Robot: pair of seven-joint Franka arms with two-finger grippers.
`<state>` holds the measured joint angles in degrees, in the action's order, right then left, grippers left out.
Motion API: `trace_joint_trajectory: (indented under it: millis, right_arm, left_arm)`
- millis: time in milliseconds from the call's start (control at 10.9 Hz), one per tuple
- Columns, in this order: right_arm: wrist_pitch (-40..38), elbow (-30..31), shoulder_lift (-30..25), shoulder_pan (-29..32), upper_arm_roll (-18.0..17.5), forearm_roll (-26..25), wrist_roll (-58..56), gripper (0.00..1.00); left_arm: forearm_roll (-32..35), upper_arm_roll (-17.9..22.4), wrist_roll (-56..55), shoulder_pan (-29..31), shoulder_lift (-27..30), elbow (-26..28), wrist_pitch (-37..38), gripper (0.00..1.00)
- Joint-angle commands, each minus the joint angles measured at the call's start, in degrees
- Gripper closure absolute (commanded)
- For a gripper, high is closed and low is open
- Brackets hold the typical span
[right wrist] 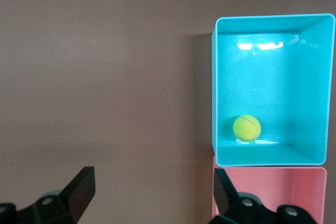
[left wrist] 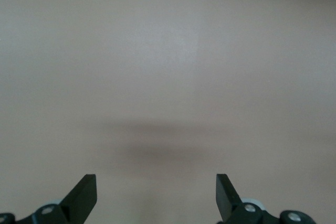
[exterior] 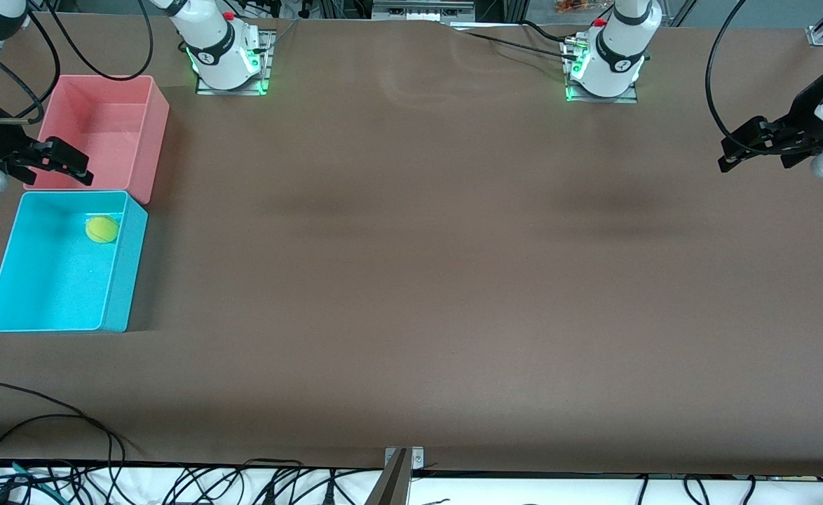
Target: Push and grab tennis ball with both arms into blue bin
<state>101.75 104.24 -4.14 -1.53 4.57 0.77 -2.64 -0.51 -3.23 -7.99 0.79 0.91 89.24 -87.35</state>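
Observation:
The tennis ball (exterior: 101, 229) lies inside the blue bin (exterior: 128, 273), near the wall that adjoins the pink bin. It also shows in the right wrist view (right wrist: 247, 128), on the floor of the blue bin (right wrist: 273, 156). My right gripper (exterior: 80, 168) is open and empty, up in the air over the pink bin's edge; the right wrist view shows its jaws (right wrist: 152, 192) spread wide. My left gripper (exterior: 727, 156) is open and empty, held over bare table at the left arm's end; its wrist view (left wrist: 156, 195) shows only tabletop.
A pink bin (exterior: 155, 133) of the same size stands against the blue bin, farther from the front camera; it also shows in the right wrist view (right wrist: 278, 192). Cables hang along the table's near edge (exterior: 173, 484). The brown tabletop (exterior: 418, 280) spans the middle.

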Motion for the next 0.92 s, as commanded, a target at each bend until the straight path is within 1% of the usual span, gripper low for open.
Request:
trace_joint_trajectory:
  millis: [0, 275, 458, 550, 642, 733, 825]
  right_arm:
    - [-1.99, -2.18, 0.44, -0.67, 0.79, 0.9, -0.79, 0.0]
    - [-4.19, -3.86, 0.97, -0.76, 0.35, -4.79, -0.62, 0.0]
    - [-5.06, -4.47, 1.33, -0.67, 0.35, -4.46, 0.09, 0.0]
    - [-8.73, -5.87, 1.5, -0.41, 0.44, -4.29, 0.09, 0.0]
    - [-10.15, -7.97, 2.37, -0.32, 0.44, -3.41, 0.18, 0.0]
    - [-9.73, -8.43, 2.64, -0.23, 0.44, -2.1, 0.26, 0.0]
    - [-9.56, -8.43, 2.65, -0.14, 0.44, -1.83, 0.35, 0.0]
  left_arm:
    - [1.04, -0.28, -0.63, -0.61, -0.74, -1.88, 1.39, 0.0]
    - [1.04, -0.28, -0.63, -0.61, -0.74, -1.88, 1.39, 0.0]
    - [1.04, -0.2, -0.63, -0.35, -0.74, -1.88, 2.17, 0.0]
    - [1.04, -0.2, -0.63, -0.35, -0.74, -1.97, 2.18, 0.0]
    - [1.13, -0.2, -0.63, -0.43, -0.74, -1.88, 2.18, 0.0]
    - [0.96, -0.2, -0.63, -0.44, -0.74, -1.97, 2.18, 0.0]
    - [1.04, -0.28, -0.63, -0.7, -0.74, -1.97, 2.18, 0.0]
